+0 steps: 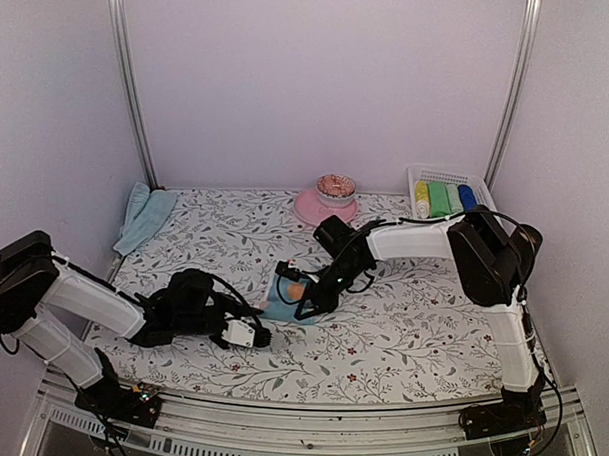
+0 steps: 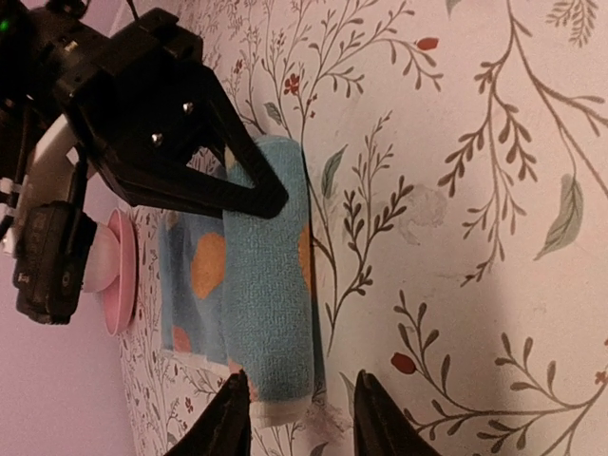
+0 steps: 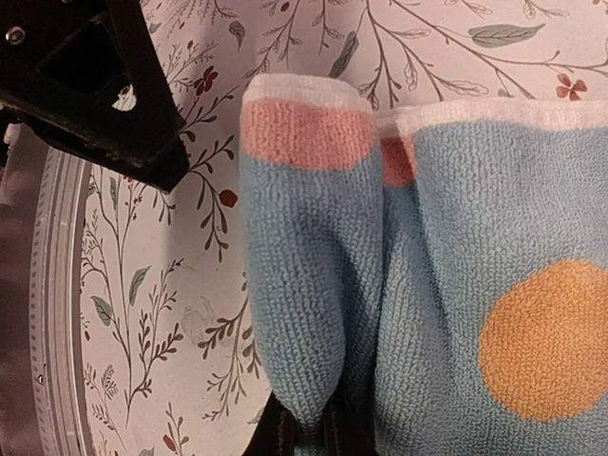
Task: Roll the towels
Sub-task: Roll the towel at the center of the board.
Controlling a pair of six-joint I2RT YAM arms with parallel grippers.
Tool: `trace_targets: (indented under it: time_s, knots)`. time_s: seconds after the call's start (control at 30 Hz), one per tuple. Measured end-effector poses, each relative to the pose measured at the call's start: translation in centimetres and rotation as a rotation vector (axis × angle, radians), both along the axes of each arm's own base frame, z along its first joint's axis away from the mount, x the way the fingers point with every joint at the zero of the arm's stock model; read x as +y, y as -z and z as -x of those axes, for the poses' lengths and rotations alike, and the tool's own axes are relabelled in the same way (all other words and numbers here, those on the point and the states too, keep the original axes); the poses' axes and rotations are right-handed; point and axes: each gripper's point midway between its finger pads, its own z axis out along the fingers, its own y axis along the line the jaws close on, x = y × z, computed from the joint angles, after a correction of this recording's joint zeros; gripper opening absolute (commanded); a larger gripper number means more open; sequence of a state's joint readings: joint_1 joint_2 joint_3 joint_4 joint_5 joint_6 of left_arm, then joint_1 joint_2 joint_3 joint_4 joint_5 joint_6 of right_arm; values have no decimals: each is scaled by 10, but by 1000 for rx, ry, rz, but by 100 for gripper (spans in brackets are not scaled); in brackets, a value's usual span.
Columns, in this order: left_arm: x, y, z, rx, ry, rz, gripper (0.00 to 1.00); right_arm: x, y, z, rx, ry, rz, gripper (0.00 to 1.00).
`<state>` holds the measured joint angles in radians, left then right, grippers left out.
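A pale blue towel with orange and pink dots (image 1: 282, 292) lies partly rolled on the flowered table. In the left wrist view the roll (image 2: 271, 285) lies lengthwise with the flat part to its left. My left gripper (image 2: 299, 423) is open, its fingertips either side of the roll's white-edged near end. My right gripper (image 3: 306, 432) is shut on the other end of the roll (image 3: 304, 266); it also shows in the top view (image 1: 307, 300) and as a black frame in the left wrist view (image 2: 180, 142). The left gripper shows in the top view (image 1: 253, 334).
More pale blue towels (image 1: 145, 214) lie folded at the back left. A pink plate (image 1: 307, 208) with a bowl on it stands at the back middle. A white basket (image 1: 414, 176) at the back right holds several rolled cloths. The table's front edge (image 3: 52, 313) is close.
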<state>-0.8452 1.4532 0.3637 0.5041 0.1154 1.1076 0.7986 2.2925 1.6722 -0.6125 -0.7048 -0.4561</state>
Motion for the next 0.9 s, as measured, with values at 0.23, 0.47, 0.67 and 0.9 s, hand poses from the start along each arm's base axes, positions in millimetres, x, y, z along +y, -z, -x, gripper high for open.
trace_targets:
  time_s: [0.23,0.47,0.67,0.9]
  knots:
    - [-4,8,-8,-31,-6,-27,39,-1,0,0,8,0,2,4]
    - [-9,17,-17,-36,-24,-50,39,-1,0,0,9,2,1,4]
    - [-9,27,-28,-53,-58,-80,40,-1,0,0,12,2,0,4]
    - [-15,30,-45,-104,-92,-90,25,-4,0,-3,19,10,1,4]
